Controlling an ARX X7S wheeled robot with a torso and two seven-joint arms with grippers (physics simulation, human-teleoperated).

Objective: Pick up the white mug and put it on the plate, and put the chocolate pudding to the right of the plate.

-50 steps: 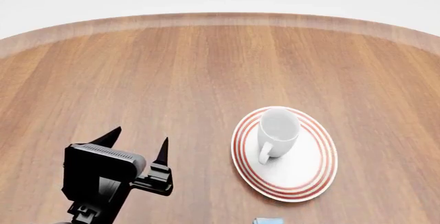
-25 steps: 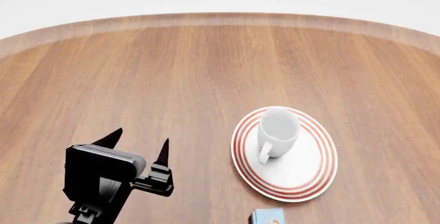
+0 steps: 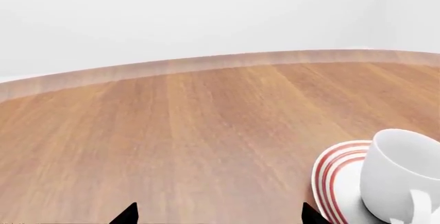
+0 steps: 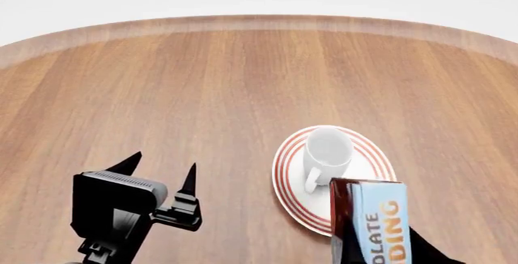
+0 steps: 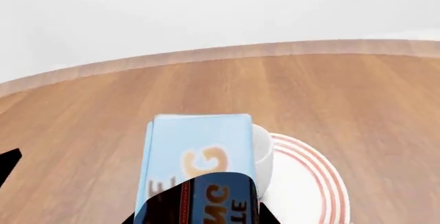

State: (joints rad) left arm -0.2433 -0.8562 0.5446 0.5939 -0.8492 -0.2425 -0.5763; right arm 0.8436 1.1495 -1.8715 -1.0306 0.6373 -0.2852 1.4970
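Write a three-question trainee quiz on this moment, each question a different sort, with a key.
1. True or false: the white mug stands on the plate.
2. Which pincer holds the chocolate pudding? A) left B) right C) neither
3. Fill in: the left pincer is ____ and holds nothing.

Key: 1 true; 2 B, as the carton fills the right wrist view between dark fingers while the right pincer itself is mostly hidden; 3 open.

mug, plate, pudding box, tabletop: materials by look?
White mug: glossy white, looks ceramic. Plate: smooth white, red rim rings, probably ceramic. Chocolate pudding: flat printed faces, sharp edges, likely a cardboard carton. Table: brown grain streaks, wood or veneer.
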